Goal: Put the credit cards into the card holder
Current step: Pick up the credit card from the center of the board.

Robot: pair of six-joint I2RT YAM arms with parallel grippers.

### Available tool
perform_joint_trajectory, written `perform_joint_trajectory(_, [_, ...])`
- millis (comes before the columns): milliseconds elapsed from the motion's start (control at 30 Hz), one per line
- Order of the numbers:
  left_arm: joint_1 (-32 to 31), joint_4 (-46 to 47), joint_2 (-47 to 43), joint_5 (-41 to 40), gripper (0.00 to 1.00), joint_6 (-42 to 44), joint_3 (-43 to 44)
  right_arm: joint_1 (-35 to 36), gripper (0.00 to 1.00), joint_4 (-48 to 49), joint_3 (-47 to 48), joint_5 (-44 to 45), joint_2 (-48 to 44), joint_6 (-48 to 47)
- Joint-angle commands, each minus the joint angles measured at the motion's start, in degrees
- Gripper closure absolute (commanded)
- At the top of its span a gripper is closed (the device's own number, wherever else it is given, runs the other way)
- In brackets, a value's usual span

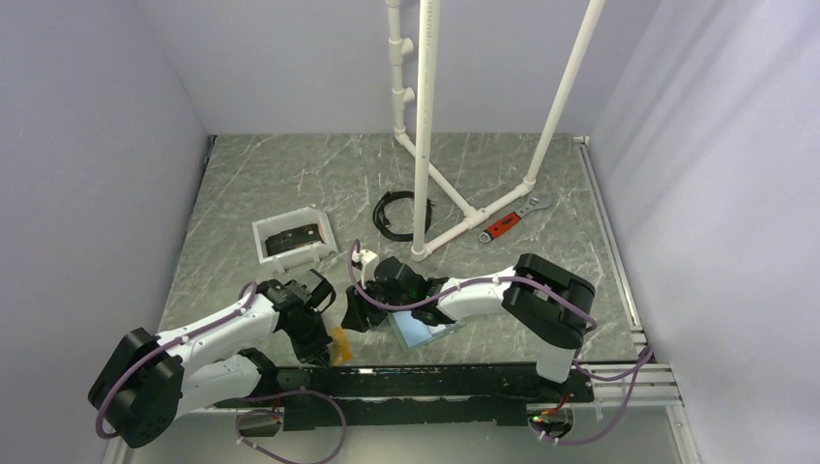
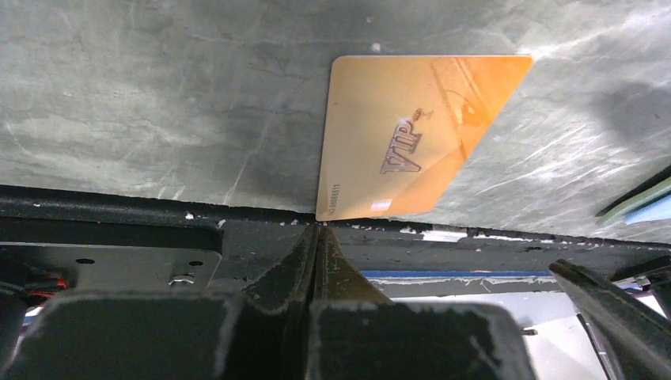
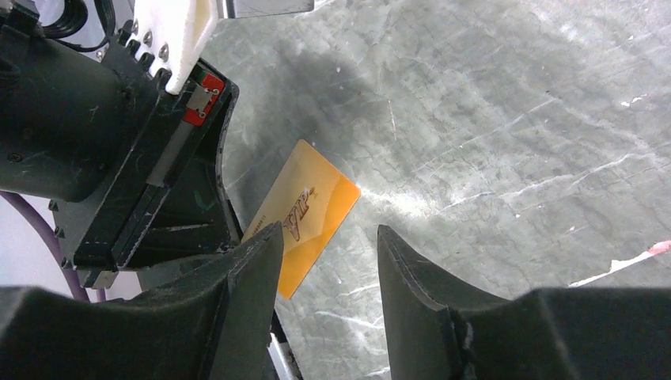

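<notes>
An orange credit card (image 2: 403, 134) marked VIP sticks out from the tips of my left gripper (image 2: 316, 227), which is shut on its near corner. In the top view the card (image 1: 340, 346) is near the table's front edge, by my left gripper (image 1: 324, 340). My right gripper (image 3: 328, 237) is open and empty, just right of the card (image 3: 312, 202) and apart from it; in the top view it (image 1: 360, 311) is above the card. The card holder (image 1: 423, 332) lies open with its light blue face up, under the right arm; its edge shows in the left wrist view (image 2: 642, 207). Dark cards (image 1: 292, 238) lie in the white tray (image 1: 266, 230).
A black cable coil (image 1: 396, 215), a red-handled wrench (image 1: 511, 220) and a white pipe frame (image 1: 425, 126) stand at the back. The black front rail (image 2: 119, 218) runs just below the held card. Grey walls close in both sides.
</notes>
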Motion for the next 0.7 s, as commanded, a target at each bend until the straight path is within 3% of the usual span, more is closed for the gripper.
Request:
perform_joint_trajectory(0, [-0.34, 1.31, 0.24, -0.74, 1.00, -1.12, -0.27, -0.35, 0.50, 2.19, 1.98, -1.04, 0.38, 1.09])
perform_joint_trajectory(433, [-0.43, 2.13, 2.80, -2.38, 1.00, -1.35, -0.70, -0.42, 0.48, 2.08, 1.87, -1.45, 0.20, 1.33])
perform_joint_trajectory(667, [-0.43, 1.52, 2.48, -2.85, 1.00, -1.61, -1.20, -2.35, 0.44, 6.49, 1.82, -8.05, 2.36, 6.79])
